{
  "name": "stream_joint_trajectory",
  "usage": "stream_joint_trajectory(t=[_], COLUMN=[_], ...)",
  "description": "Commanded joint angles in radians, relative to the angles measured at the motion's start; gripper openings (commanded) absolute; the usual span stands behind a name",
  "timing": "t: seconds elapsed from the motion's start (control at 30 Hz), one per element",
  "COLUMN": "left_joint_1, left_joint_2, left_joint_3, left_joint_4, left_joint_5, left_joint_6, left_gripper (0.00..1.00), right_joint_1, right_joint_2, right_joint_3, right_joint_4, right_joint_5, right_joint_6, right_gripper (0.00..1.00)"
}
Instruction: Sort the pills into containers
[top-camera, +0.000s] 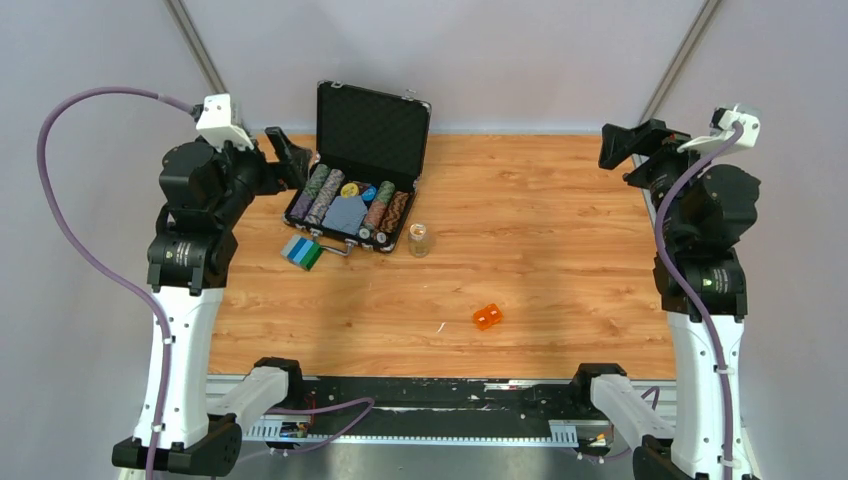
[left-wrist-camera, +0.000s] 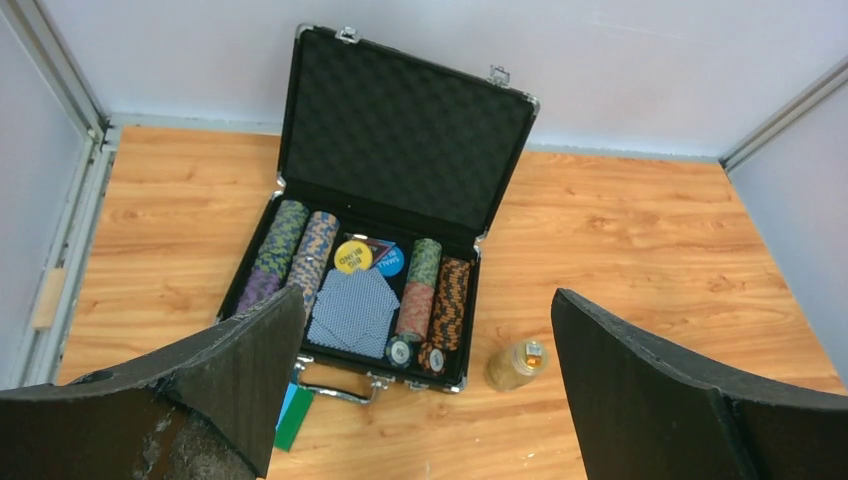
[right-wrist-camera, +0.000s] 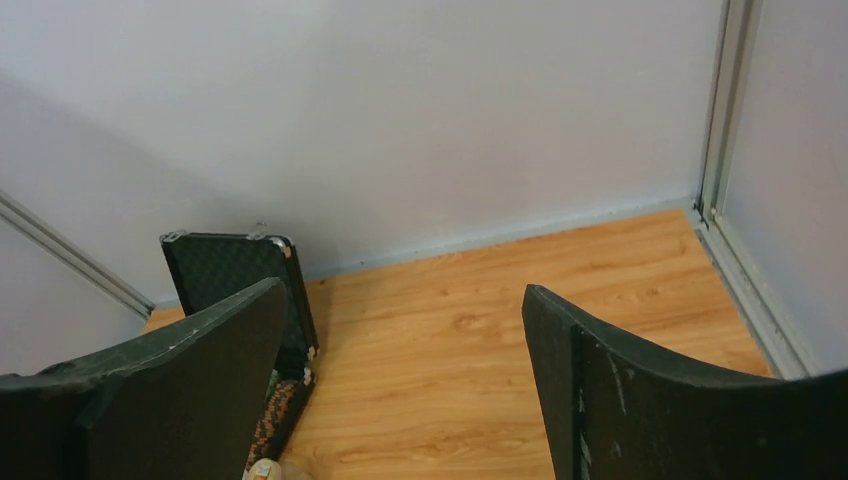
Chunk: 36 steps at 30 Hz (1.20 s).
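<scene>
Hovering far from the containers (top-camera: 487, 317), left tool (top-camera: 288, 155) and right tool (top-camera: 618, 145) gape.

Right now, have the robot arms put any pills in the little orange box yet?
Not that I can see. Done: nothing visible; the orange box sits alone on the table, apart from the small jar by the black case. In hand: nothing; both the left gripper and right gripper have open, empty jaws. Left: all the sorting.
</scene>
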Motion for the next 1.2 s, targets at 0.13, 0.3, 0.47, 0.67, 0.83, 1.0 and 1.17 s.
stream_joint_trajectory(t=[0.13, 0.3, 0.47, 0.67, 0.83, 1.0, 1.17], left_joint_1=[0.004, 0.004, 0.004, 0.003, -0.007, -0.030, -0.040], left_joint_2=[-0.028, -0.045, -0.102, -0.139, -0.174, -0.209, -0.200], left_joint_3=[-0.081, -0.157, -0.262, -0.378, -0.500, -0.593, -0.619], left_joint_4=[-0.018, -0.012, 0.029, 0.049, 0.131, 0.187, 0.198], left_joint_5=[0.009, 0.048, 0.161, 0.300, 0.369, 0.356, 0.334], left_joint_6=[-0.033, -0.047, -0.038, -0.082, -0.175, -0.248, -0.277], left_gripper=[1.00, 1.00, 1.00, 1.00, 1.00, 1.00, 1.00], right_joint_1=[-0.003, -0.003, -0.003, 0.083, 0.328, 0.498, 0.574], right_joint_2=[-0.043, -0.009, 0.026, 0.085, 0.104, 0.134, 0.183], right_joint_3=[-0.109, -0.144, -0.224, -0.383, -0.482, -0.573, -0.638], right_joint_4=[-0.127, -0.281, -0.381, -0.424, -0.400, -0.406, -0.388], right_joint_5=[0.064, -0.011, -0.130, -0.259, -0.134, -0.002, 0.113], right_joint_6=[0.132, 0.163, 0.195, 0.285, 0.363, 0.482, 0.689], right_gripper=[0.90, 0.89, 0.96, 0.89, 0.94, 0.94, 0.74])
